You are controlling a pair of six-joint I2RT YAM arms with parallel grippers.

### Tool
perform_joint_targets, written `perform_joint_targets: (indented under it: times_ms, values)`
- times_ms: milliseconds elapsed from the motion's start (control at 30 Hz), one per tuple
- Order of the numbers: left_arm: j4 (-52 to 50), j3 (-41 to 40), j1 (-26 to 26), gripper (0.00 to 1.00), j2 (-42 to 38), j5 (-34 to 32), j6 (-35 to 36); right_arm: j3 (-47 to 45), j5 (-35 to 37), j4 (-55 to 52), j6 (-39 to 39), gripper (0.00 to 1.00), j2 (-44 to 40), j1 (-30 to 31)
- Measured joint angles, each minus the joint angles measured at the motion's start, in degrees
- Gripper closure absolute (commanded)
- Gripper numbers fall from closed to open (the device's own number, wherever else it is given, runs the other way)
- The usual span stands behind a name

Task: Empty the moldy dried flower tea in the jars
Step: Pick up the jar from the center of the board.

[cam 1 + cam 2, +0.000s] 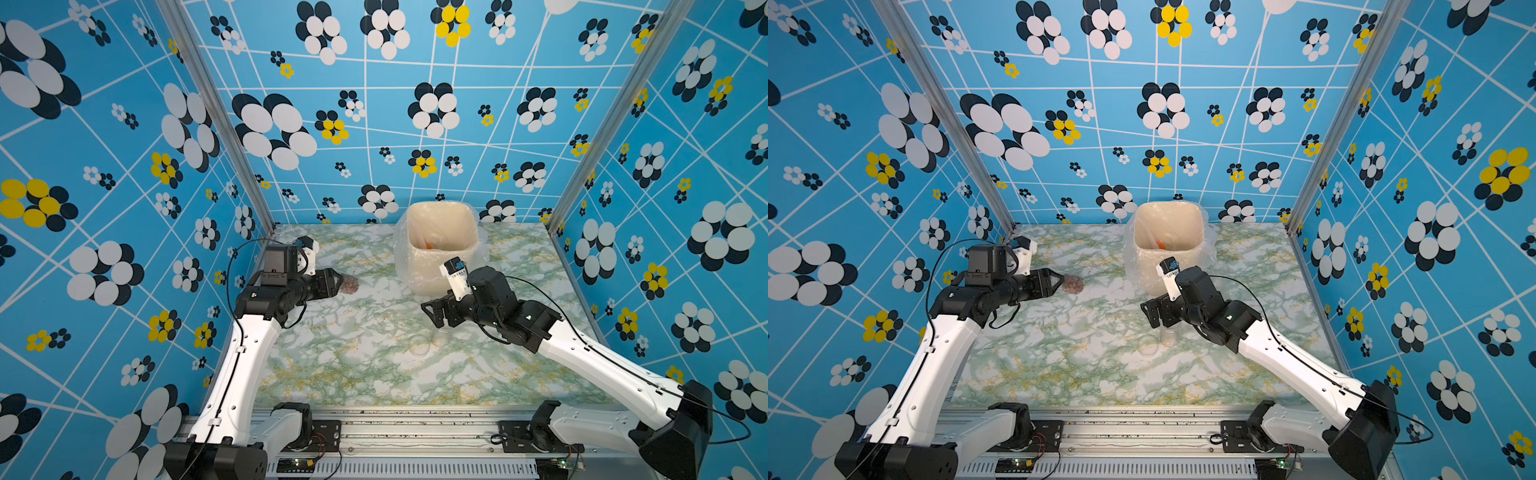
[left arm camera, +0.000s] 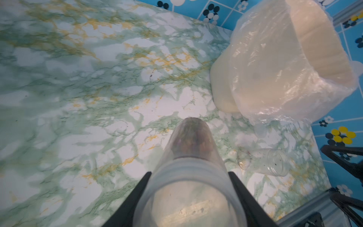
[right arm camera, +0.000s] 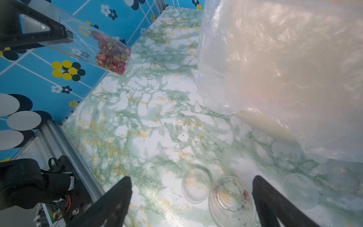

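Left gripper (image 1: 341, 284) (image 1: 1063, 283) (image 2: 188, 175) is clamped on the held jar (image 1: 351, 285) (image 1: 1074, 284) (image 2: 193, 149) (image 3: 92, 47), a clear cylinder lying roughly horizontal and up off the table (image 1: 353, 374). It is over the left part of the table, well apart from the bin (image 1: 436, 270) (image 1: 1167, 272) (image 2: 222, 88). The fingers (image 2: 137, 196) pinch both sides of the jar at its near end.

The dried flower tea (image 2: 193, 141) (image 3: 113, 57), pink-red buds, is bunched in the far closed end, beyond the fingertips and not between them. The stretch of jar between fingers and tea looks clear. I can't tell whether this jar has its lid on.

Right gripper (image 1: 432, 313) (image 1: 1148, 313) (image 3: 191, 178) has its fingers (image 3: 110, 206) spread wide, gripping nothing. It hangs in front of the bin, over the empty jar (image 1: 440, 337) (image 1: 1169, 337) (image 2: 273, 161) (image 3: 231, 196). That jar stands upright on the table, mouth up, with only specks and crumbs inside. In the right wrist view it sits in the gap between the fingers, close to one of them; contact can't be told.

A loose lid (image 1: 419, 345) (image 1: 1148, 345) (image 3: 195, 185) lies flat just beside the empty jar. A second lid (image 3: 300, 190) is on the jar's other side, outside the fingers. The bin wears a clear plastic liner (image 3: 275, 59) and stands at the back of the table.
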Motion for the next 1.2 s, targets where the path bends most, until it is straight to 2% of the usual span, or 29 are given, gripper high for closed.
perform_joint_targets:
  times_ms: [200, 433, 633, 800, 1033, 1200]
  values:
    - [-8.09, 12.2, -7.21, 1.0, 4.48, 6.1, 9.92, -1.77, -2.86, 4.33, -2.23, 0.02, -0.59, 0.0]
    - [-17.64, 23.54, -20.0, 1.0, 7.45, 6.38, 19.21, -2.51, -4.94, 7.65, -4.02, 0.03, -0.74, 0.0]
    - [-22.67, 27.47, -28.72, 1.0, 11.78, 5.86, 24.06, -4.59, -5.68, 7.23, -6.38, 0.04, -3.04, -0.17]
    - [-25.07, 27.52, -31.82, 1.0, 14.97, 8.76, 26.08, -6.43, -6.4, 7.45, -8.72, 0.04, -5.18, -0.15]
    - [-25.0, 27.52, -31.93, 1.0, 17.2, 15.13, 28.13, -7.13, -8.37, 7.76, -11.54, 0.06, -6.38, -0.15]
    - [-24.98, 27.47, -31.93, 1.0, 17.22, 17.05, 29.24, -7.13, -10.88, 7.78, -12.83, 0.07, -5.62, -0.15]
